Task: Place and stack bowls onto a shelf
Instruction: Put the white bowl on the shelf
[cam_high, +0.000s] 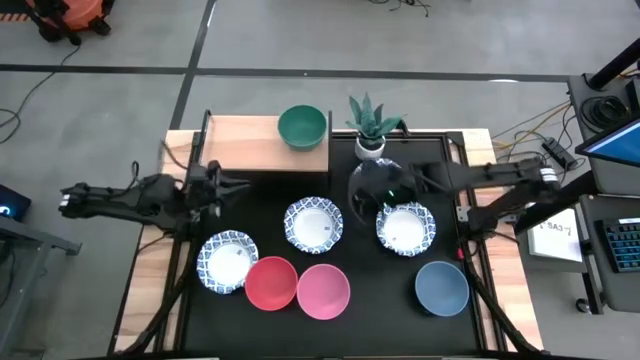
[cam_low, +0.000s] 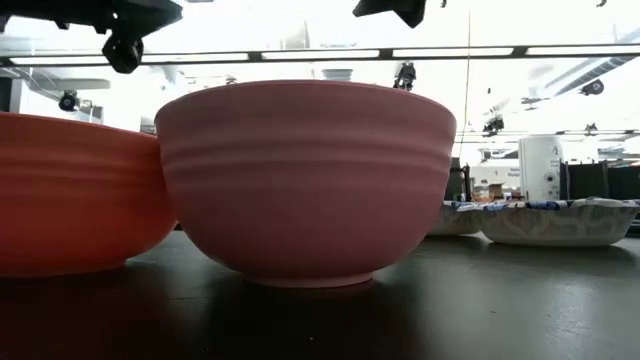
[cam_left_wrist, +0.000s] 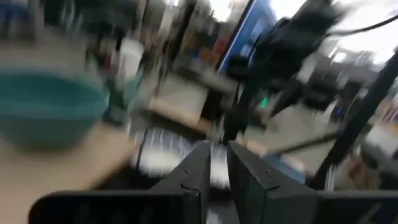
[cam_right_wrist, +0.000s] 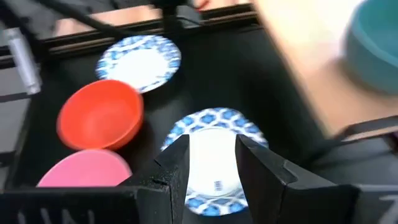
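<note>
Progress: one bowl is placed. The green bowl (cam_high: 302, 126) sits on the shelf (cam_high: 250, 146), at the end nearest the plant pot (cam_high: 370, 147). No second bowl rests in or on it, so stacking is judged not yet begun.

Count on the black tabletop (cam_high: 270, 235):
- Patterned shallow bowls, four visible: one on the left (cam_high: 228, 262), one in the centre (cam_high: 313, 224), one on the right (cam_high: 405, 229), one partly hidden under the right gripper. Whether any of these is a nested pair cannot be told.
- Plain deep bowls, three: red bowl (cam_high: 271, 283), pink bowl (cam_high: 323, 291) and grey-blue bowl (cam_high: 442, 288). The red and pink bowls stand just beside each other, apparently touching.

Total in view: eight bowls, one on the shelf and seven on the tabletop. Most of the task is judged outstanding.

End effectors:
- The right gripper (cam_right_wrist: 211, 155) hangs above the tabletop between the centre and right patterned bowls, near the plant pot. Its fingers are parted and empty; the right wrist view shows a patterned bowl lying below them, not grasped.
- The left gripper (cam_left_wrist: 216, 163) sits at the front edge of the shelf, on the left. Its fingers stand nearly together with only a narrow gap, and nothing is held between them.
</note>
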